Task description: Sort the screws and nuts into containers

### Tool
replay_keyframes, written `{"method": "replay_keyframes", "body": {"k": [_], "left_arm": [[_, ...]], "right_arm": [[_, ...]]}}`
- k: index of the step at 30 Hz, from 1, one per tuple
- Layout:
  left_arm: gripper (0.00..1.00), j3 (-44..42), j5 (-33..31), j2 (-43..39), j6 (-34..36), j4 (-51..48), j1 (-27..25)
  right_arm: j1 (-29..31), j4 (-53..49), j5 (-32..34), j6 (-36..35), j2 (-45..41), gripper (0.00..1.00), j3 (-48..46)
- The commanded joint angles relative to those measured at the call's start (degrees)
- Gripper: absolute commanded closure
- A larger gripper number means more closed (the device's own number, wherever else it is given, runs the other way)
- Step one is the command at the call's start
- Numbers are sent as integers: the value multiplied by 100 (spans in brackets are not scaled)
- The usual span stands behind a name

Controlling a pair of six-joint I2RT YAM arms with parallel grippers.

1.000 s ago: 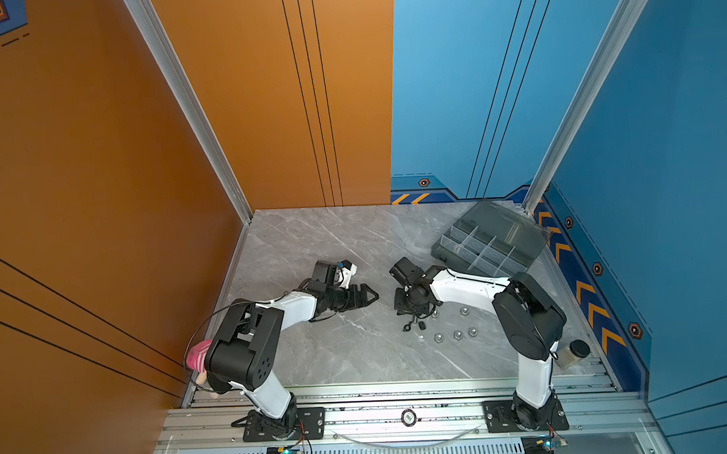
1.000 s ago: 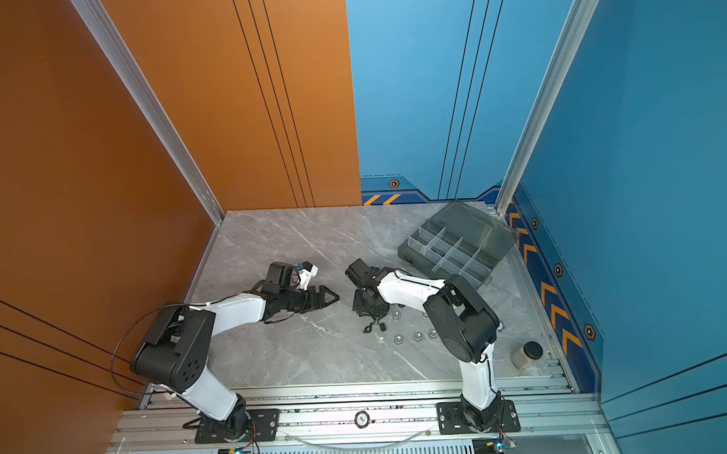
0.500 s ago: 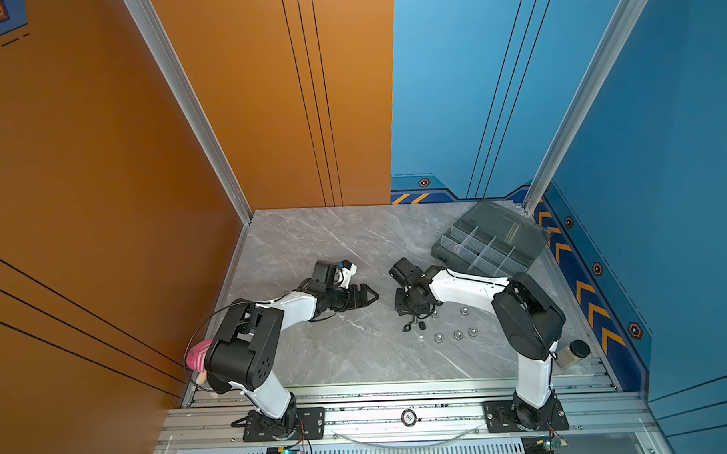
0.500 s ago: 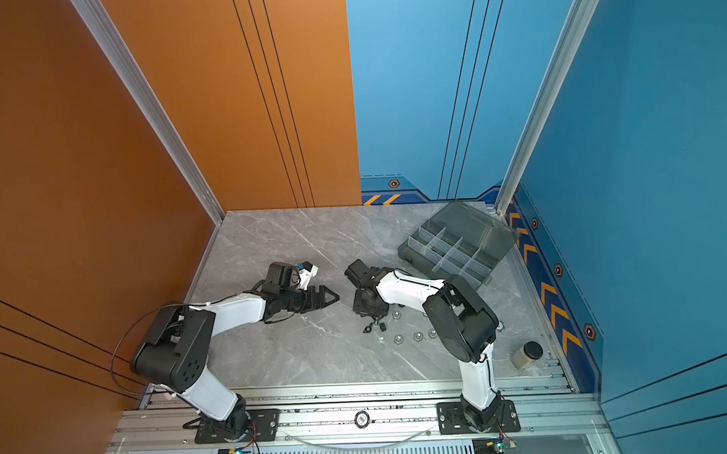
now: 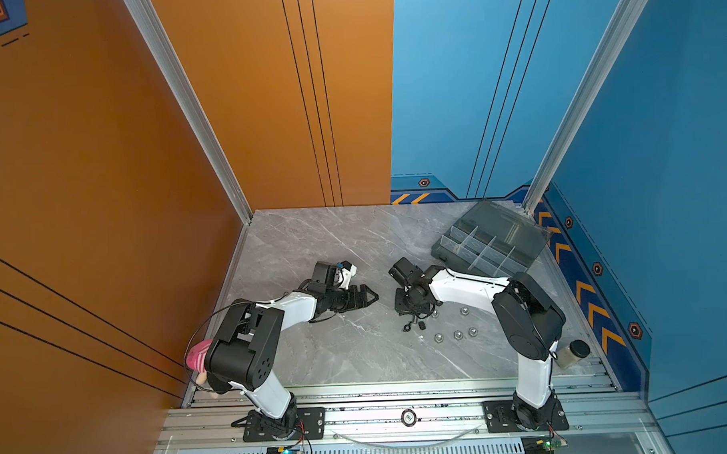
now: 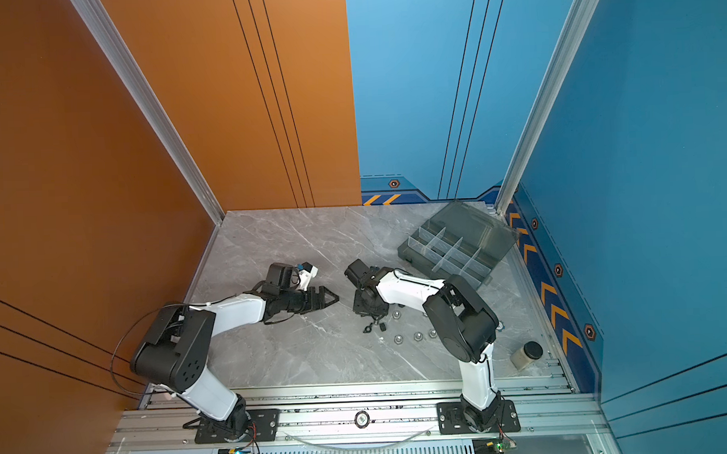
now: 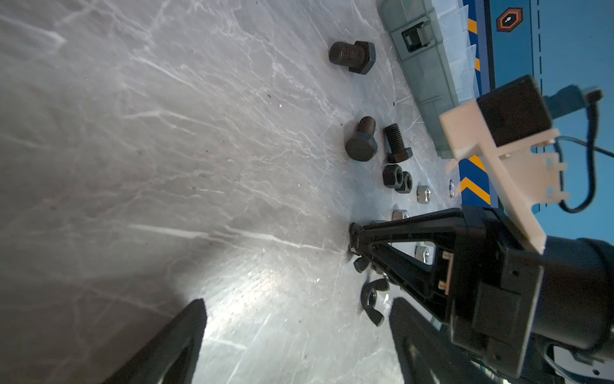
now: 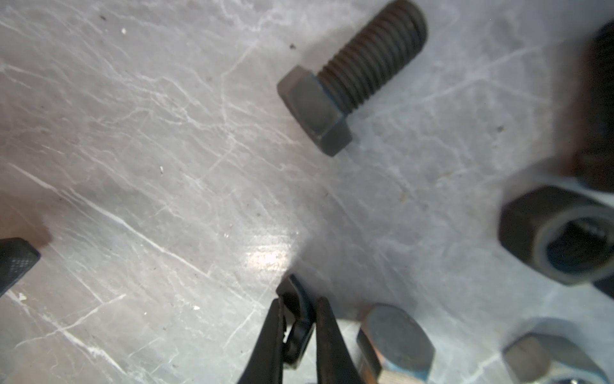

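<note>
My right gripper [image 8: 295, 306] points down at the tabletop and is shut on a black winged nut [image 8: 297, 319], which is pinched between its fingertips; in both top views this gripper [image 5: 412, 313] [image 6: 371, 315] stands over the loose parts. Around it lie black screws [image 7: 362, 143] [image 8: 349, 76], black hex nuts [image 7: 397, 178] [image 8: 558, 232], a silver bolt head [image 8: 395, 339] and silver nuts [image 5: 458, 335]. A second black winged nut [image 7: 373, 299] rests on the table. My left gripper [image 7: 299, 332] [image 5: 366, 296] is open and empty, facing the pile. The grey organiser box [image 5: 491, 244] [image 6: 458, 241] with the containers stands open at the back right.
A small jar with a black cap [image 5: 572, 351] stands at the front right corner. A pink striped object [image 5: 198, 358] sits beside the left arm's base. Orange and blue walls close in the marble tabletop [image 5: 333, 245] on three sides.
The right gripper's jaws have drawn in onto the black winged nut. Both arms stay where they were.
</note>
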Motion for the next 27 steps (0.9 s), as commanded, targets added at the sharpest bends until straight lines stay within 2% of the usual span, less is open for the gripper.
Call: {"method": "replay_keyframes", "body": {"k": [1, 7, 13, 20, 24, 27], "left_arm": [[12, -77, 86, 63, -94, 142, 45], [12, -59, 104, 85, -170, 211, 47], [12, -68, 98, 94, -223, 247, 47], [12, -99, 88, 88, -248, 279, 49], [12, -99, 93, 69, -265, 290, 51], [12, -73, 113, 65, -293, 298, 55]], "right_arm": [[-97, -396, 139, -229, 140, 100, -257], [-179, 242, -411, -611, -178, 100, -430], [-649, 733, -1137, -816, -524, 100, -628], [-976, 943, -1611, -794, -742, 100, -820], [-1223, 1770, -2273, -490, -1025, 100, -1128], [-1532, 1907, -2516, -483, -1304, 100, -1121]]}}
